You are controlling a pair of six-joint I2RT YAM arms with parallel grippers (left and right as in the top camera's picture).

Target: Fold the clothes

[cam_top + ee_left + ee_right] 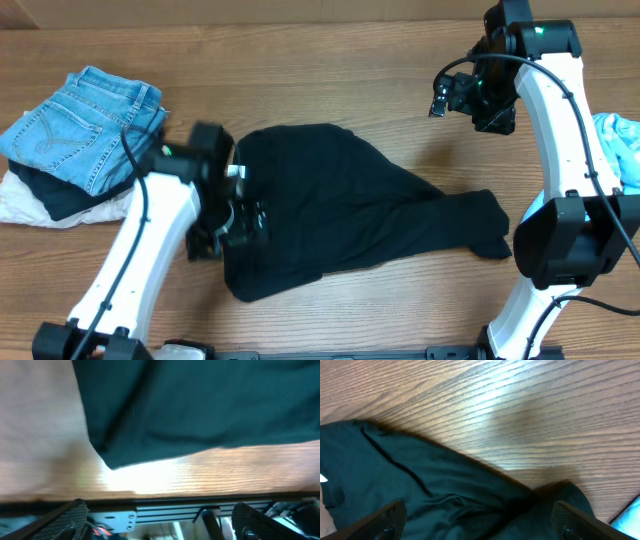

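Nearest, the left gripper hangs spread and empty over the left edge of the crumpled black short-sleeved T-shirt, which lies mid-way across the brown wooden table. This looks like a regrasp between folds, so the next move calls for pinching an edge cleanly. Farther out, the right gripper is wide apart and holds nothing, above bare wood with room to move. The folded blue denim jeans crowd the left.

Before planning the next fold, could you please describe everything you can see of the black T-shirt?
The black T-shirt is soft, matte fabric, lying rumpled on the middle of the wooden table, with one narrow end trailing rightward. The open left gripper hovers at its left edge, not gripping it.
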